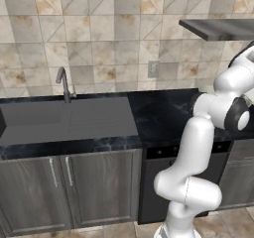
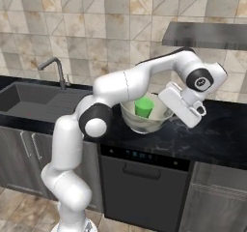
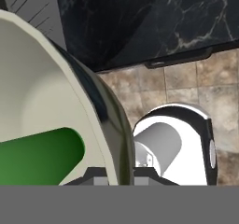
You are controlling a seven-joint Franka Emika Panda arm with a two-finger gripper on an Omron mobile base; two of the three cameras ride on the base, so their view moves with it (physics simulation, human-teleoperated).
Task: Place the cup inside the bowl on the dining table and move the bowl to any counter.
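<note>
Green cup (image 2: 143, 107) already sits in the bowl (image 2: 144, 122), whose rim the gripper (image 3: 117, 177) pinches between closed jaws over the counter (image 2: 202, 139); the bowl still has to be moved.

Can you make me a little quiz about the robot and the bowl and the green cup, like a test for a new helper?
1. True or false: the cup sits inside the bowl.
2. What is the pincer doing? A) hanging open above the sink B) shut on the bowl's rim C) holding the cup
3. Fill in: the bowl is over the black ____, to the right of the sink.

Key
1. True; the green cup is in the cream bowl.
2. B; in the hand view one fingertip is on each side of the bowl's wall.
3. Counter.
</note>
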